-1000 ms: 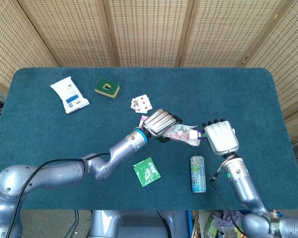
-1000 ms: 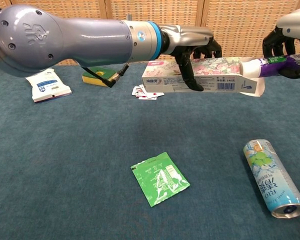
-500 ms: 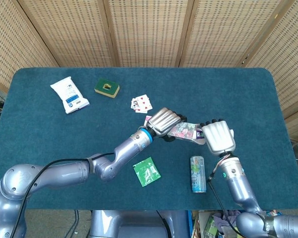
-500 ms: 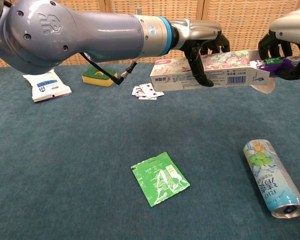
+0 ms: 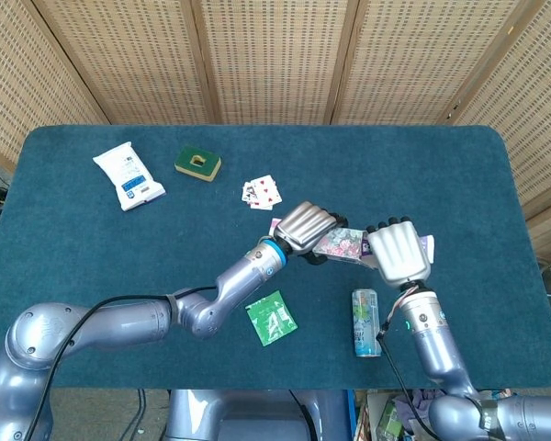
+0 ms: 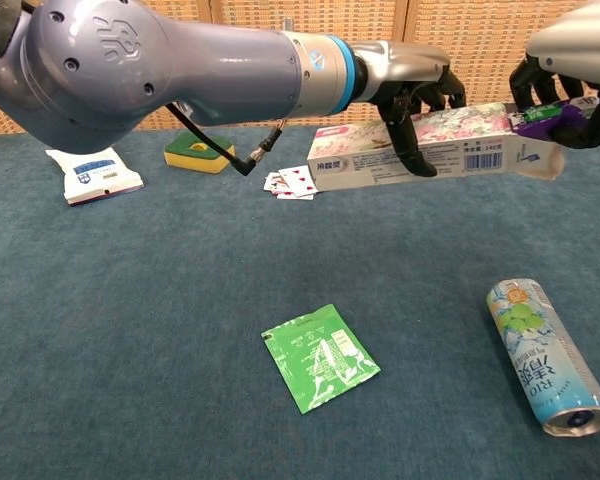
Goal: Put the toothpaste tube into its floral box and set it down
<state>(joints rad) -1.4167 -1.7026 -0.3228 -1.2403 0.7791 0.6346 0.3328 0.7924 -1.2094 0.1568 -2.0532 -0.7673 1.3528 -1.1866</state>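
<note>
1. Our left hand (image 6: 415, 85) is gripping the floral box (image 6: 430, 150) in the air above the tabletop (image 6: 130, 330), dark fingers (image 6: 397, 125) wrapping down over its near face.
2. Our right hand (image 6: 570, 60) is curling its fingers around the purple end of the toothpaste tube (image 6: 545, 115), right at the box's open right end; only the cap end of the tube is hidden inside.
3. The box is lying lengthwise left to right, its right end tilting slightly upward, the flap hanging open toward our right hand.
</note>
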